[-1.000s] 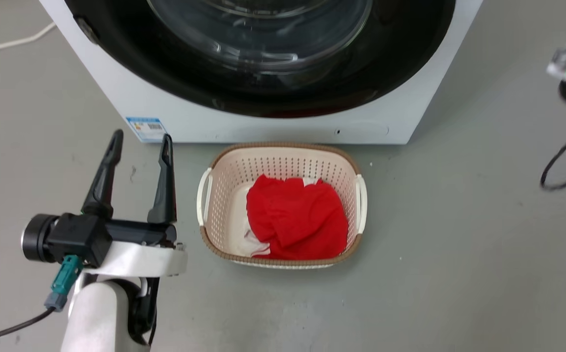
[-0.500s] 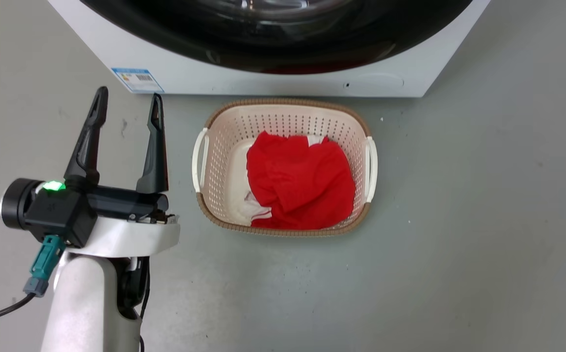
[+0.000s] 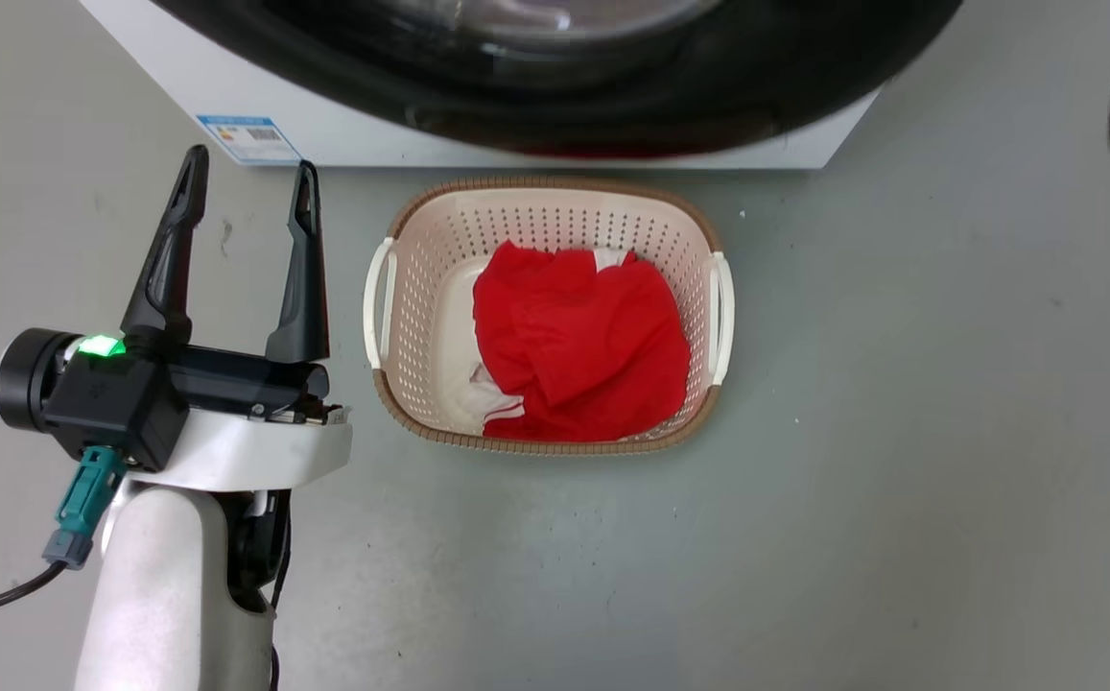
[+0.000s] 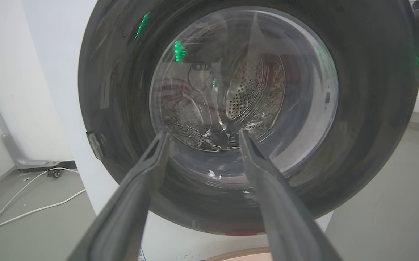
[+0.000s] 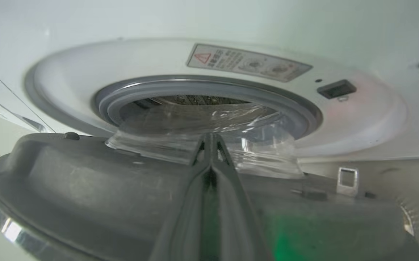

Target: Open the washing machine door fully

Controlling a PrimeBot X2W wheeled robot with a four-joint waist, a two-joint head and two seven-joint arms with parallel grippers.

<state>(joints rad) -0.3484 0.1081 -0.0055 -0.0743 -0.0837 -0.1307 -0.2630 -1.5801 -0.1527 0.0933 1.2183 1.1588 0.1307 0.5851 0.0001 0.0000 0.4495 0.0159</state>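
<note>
Nearest to us, our left hand (image 3: 249, 182) hangs over the grey floor (image 3: 900, 432) at the lower left of the head view. Its two dark fingers are spread wide with nothing between them. Just to its right, a pale basket (image 3: 535, 443) with a brown rim sits on the floor, holding a crumpled red cloth (image 3: 578, 350) over something white. Right behind the basket stands the white washing machine (image 3: 209, 96), with a blue sticker (image 3: 247, 139) at its lower left corner. Its glossy black door (image 3: 612, 86) runs along the top of that view and juts past the machine's right corner. From our left wrist we look between the spread fingers at the door's front, where the clear glass bowl (image 4: 285, 127) shows the perforated drum (image 4: 245, 90) behind it. From our right wrist, our right hand (image 5: 209, 137) has its fingers pressed together across the door's grey inner face; we cannot tell whether they touch it. There the door stands ajar, its bowl partly out of the grey rubber ring (image 5: 209, 85) beyond.
</note>
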